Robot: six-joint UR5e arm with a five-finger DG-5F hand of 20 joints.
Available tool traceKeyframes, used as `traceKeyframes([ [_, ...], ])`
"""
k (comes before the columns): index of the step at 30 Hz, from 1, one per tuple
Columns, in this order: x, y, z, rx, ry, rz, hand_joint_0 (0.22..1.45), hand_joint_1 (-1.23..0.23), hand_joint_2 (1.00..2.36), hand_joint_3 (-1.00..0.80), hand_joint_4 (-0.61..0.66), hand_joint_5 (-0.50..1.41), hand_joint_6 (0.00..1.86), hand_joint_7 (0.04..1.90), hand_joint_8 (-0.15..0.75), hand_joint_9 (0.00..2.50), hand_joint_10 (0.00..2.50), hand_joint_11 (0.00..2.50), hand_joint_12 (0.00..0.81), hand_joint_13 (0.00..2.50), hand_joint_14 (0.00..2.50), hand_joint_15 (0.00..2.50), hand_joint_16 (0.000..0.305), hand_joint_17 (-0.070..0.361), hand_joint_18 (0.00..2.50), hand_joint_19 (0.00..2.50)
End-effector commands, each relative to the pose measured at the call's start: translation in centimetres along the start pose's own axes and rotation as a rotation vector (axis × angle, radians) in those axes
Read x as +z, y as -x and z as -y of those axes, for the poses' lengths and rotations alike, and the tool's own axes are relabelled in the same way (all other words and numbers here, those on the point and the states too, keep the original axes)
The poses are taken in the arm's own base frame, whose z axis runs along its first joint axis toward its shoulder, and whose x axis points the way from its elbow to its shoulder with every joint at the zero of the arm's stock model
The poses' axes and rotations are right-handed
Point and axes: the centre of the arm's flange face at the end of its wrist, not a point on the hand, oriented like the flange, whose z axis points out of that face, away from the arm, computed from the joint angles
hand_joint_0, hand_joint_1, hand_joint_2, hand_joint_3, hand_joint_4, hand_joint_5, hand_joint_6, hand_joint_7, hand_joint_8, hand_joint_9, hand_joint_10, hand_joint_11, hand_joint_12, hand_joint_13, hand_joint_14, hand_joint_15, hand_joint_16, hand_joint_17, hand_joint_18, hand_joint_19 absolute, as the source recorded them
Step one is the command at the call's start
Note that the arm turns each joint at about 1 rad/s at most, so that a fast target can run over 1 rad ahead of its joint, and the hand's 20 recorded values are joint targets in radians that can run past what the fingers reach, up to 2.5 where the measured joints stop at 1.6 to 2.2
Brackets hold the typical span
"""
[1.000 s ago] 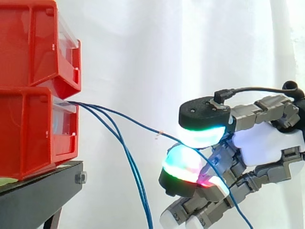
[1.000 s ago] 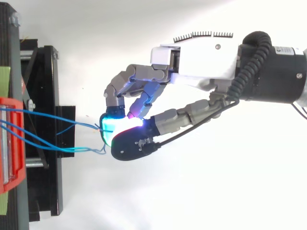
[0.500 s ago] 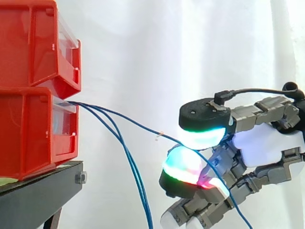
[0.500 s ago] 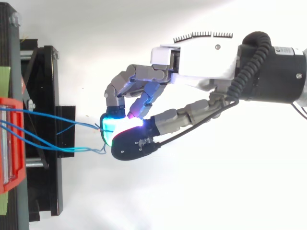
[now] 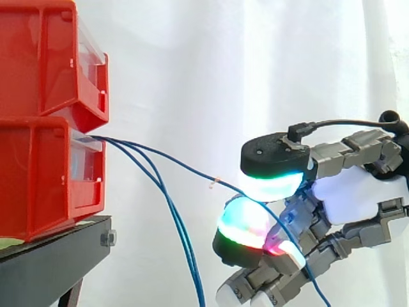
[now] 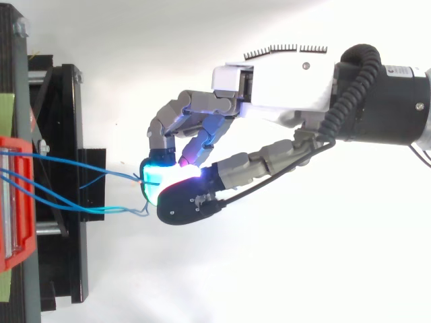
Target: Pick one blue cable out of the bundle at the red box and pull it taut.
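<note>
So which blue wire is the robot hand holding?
The top blue cable. It runs from the lower red box across into the hand, pinched between its glowing pads. The other cables droop downward, short of the hand.

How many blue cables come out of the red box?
3. One cable runs to the hand, pinched in its fingers. Two more cables droop together below it. More may hide inside the box.

Bins (image 5: pixel 45 96) on the stand (image 5: pixel 51 259) at your left, cables (image 5: pixel 181 233) from the lower bin (image 5: pixel 38 182) — one cable (image 5: pixel 185 167) rightward into the hand (image 5: pixel 358 192).
</note>
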Motion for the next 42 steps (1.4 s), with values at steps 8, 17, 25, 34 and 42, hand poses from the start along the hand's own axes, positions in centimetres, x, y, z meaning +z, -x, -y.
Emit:
traceKeyframes([
  [8, 0.03, 0.00, 0.08, 0.000, -0.001, 0.001, 0.62, -0.75, 1.03, 0.01, 0.16, -0.16, 0.85, 0.94, 0.349, 0.89, 0.01, 0.98, 0.375, 0.35, 0.01, 0.14, 0.053, 0.119, 0.39, 0.16],
  [17, -0.04, -0.10, 0.05, -0.001, -0.002, -0.001, 0.62, -0.77, 1.03, 0.03, 0.17, -0.15, 0.86, 0.96, 0.354, 0.89, 0.01, 0.97, 0.376, 0.36, 0.01, 0.13, 0.053, 0.120, 0.40, 0.16],
  [25, -0.04, 0.01, 0.07, 0.000, -0.002, 0.001, 0.62, -0.77, 1.03, 0.05, 0.17, -0.15, 0.86, 1.02, 0.355, 0.90, 0.02, 0.96, 0.374, 0.39, 0.01, 0.14, 0.053, 0.119, 0.42, 0.15],
  [34, 0.01, -0.01, 0.16, 0.000, -0.002, 0.001, 0.62, -0.77, 1.03, 0.07, 0.17, -0.14, 0.86, 1.04, 0.360, 0.92, 0.01, 0.97, 0.373, 0.41, 0.01, 0.15, 0.053, 0.120, 0.43, 0.15],
  [42, -0.04, 0.00, 0.13, 0.000, -0.002, 0.001, 0.62, -0.77, 1.03, 0.07, 0.18, -0.14, 0.86, 1.06, 0.364, 0.93, 0.01, 0.96, 0.374, 0.41, 0.01, 0.15, 0.053, 0.120, 0.44, 0.16],
])
